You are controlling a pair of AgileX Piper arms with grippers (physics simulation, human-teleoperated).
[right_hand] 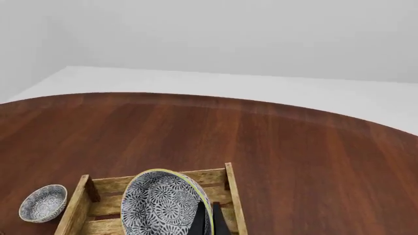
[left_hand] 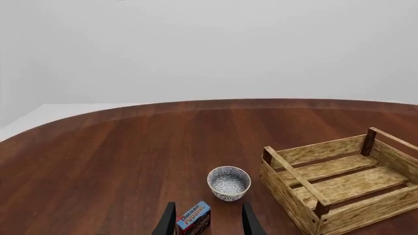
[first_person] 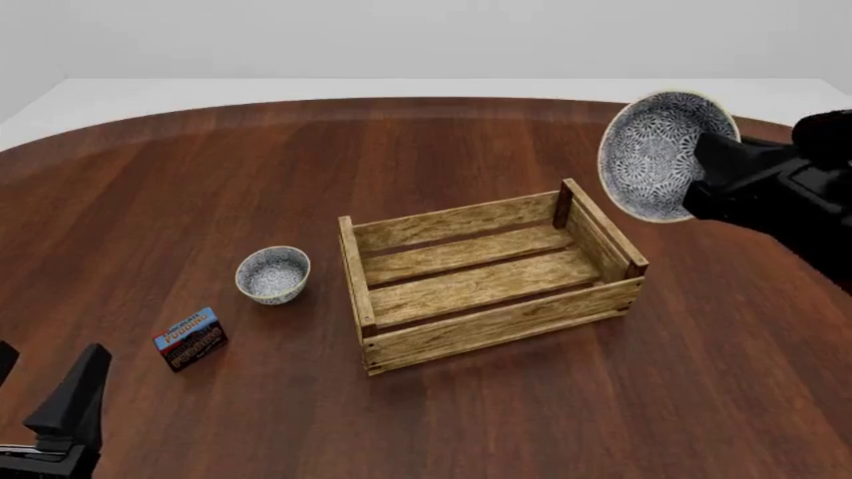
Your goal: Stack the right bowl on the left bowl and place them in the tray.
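— Left hand [first_person: 40,404], what's your state?
— Spread, low at seven o'clock, pinching nothing.
— Right hand [first_person: 712,175]?
— Pinching the right bowl [first_person: 659,155], tilted, at two o'clock above the tray [first_person: 493,319]; left bowl [first_person: 273,274] sits at nine.

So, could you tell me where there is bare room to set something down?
The tray floor is bare, as is the table beyond the left bowl. It is tighter between that bowl and the pudding box.
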